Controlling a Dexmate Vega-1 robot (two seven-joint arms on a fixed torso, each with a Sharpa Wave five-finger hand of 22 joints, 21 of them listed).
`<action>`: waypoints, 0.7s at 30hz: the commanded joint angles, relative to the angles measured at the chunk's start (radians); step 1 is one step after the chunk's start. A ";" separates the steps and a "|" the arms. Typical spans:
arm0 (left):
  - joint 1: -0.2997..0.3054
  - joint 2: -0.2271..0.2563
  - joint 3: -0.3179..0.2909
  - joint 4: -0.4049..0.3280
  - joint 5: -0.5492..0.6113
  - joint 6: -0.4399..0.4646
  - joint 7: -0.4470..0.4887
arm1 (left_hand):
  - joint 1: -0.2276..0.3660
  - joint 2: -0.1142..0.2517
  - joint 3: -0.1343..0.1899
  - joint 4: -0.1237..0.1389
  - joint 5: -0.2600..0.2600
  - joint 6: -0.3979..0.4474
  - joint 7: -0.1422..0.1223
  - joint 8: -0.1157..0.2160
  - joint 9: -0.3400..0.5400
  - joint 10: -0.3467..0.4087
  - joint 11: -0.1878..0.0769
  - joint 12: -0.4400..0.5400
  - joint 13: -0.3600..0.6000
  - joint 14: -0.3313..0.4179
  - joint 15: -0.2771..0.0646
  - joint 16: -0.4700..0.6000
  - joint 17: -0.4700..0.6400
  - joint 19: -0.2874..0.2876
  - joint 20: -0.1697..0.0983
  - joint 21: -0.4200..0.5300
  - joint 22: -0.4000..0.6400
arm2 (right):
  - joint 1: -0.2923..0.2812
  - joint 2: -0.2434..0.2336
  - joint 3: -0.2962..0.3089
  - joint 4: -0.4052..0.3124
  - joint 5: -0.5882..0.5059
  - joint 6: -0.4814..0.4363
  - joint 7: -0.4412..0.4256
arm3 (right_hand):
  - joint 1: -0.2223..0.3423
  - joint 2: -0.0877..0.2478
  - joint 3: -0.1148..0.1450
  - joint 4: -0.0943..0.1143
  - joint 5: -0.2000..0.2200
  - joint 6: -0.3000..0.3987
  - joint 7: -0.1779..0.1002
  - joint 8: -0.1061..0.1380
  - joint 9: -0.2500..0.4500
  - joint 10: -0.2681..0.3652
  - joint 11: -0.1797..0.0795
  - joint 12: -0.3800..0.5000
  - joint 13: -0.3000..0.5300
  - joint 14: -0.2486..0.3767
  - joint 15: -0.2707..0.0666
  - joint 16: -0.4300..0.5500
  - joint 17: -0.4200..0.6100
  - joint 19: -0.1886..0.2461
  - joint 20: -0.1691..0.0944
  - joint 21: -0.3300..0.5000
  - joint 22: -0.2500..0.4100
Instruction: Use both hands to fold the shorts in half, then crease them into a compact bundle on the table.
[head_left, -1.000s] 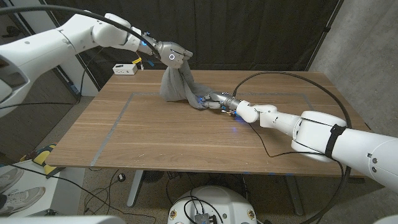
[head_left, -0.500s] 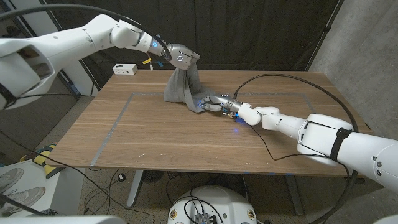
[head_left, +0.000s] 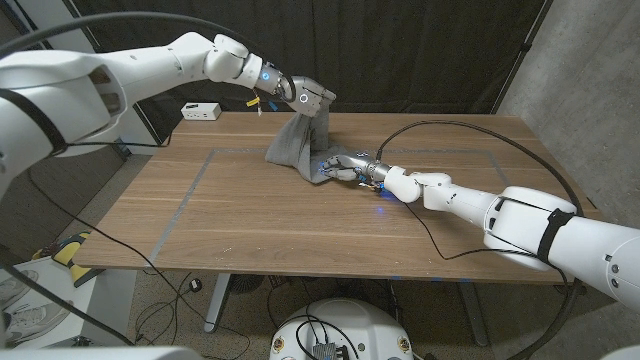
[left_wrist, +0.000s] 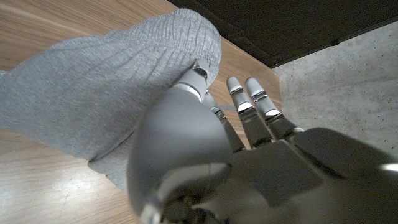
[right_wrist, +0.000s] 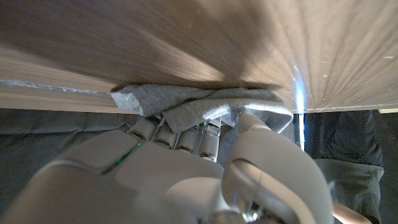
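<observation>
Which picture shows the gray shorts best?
The head view: the whole shorts hang from the left hand while the right hand holds the low end. The left wrist view shows only a big gray fold; the right wrist view shows a bunched edge.

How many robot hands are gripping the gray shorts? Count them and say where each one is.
2. The left hand holds the shorts up by their top edge above the table's far side. The right hand grips their lower end down at the table.

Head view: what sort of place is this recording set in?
Probably a robotics lab or test room: a wooden table marked with tape lines, black curtains behind it, cables on the floor.
</observation>
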 joint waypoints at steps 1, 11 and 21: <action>-0.010 -0.070 0.094 0.080 -0.134 0.060 0.055 | 0.008 0.002 0.002 0.003 0.006 0.003 0.002 0.013 0.000 0.014 0.006 -0.003 0.015 0.008 -0.178 0.004 0.003 0.007 -0.007 0.006 0.002 | -0.002 0.002 0.018 0.003 -0.016 0.015 -0.002 | 0.011 0.000 0.002 -0.009 -0.004 0.004 0.001 0.005 0.002 -0.002 0.000 0.000 0.005 -0.006 -0.059 0.004 0.005 0.009 0.001 0.003 0.002; 0.041 -0.099 0.108 0.120 -0.232 0.102 0.071 | 0.012 0.000 -0.004 -0.001 0.002 0.010 0.002 0.021 -0.003 0.024 0.010 -0.009 0.011 0.017 -0.180 0.007 0.004 0.013 -0.016 0.010 0.001 | -0.029 -0.057 0.047 -0.115 -0.028 -0.020 0.009 | 0.015 0.001 0.005 -0.015 -0.003 0.004 0.001 0.005 0.002 -0.002 -0.003 0.000 0.005 -0.007 -0.059 0.004 0.005 0.009 0.003 0.003 0.002; 0.095 -0.109 0.114 0.150 -0.315 0.125 0.081 | 0.014 -0.002 -0.011 -0.004 -0.001 0.015 0.003 0.021 -0.017 0.042 0.012 -0.031 -0.012 0.030 -0.181 0.013 0.005 0.019 -0.020 0.015 0.000 | -0.064 -0.109 0.103 -0.232 -0.036 -0.055 0.023 | 0.018 0.000 0.007 -0.019 -0.003 0.002 0.000 0.004 0.002 -0.007 -0.004 -0.001 0.005 -0.010 -0.060 0.004 0.005 0.013 0.004 0.005 0.002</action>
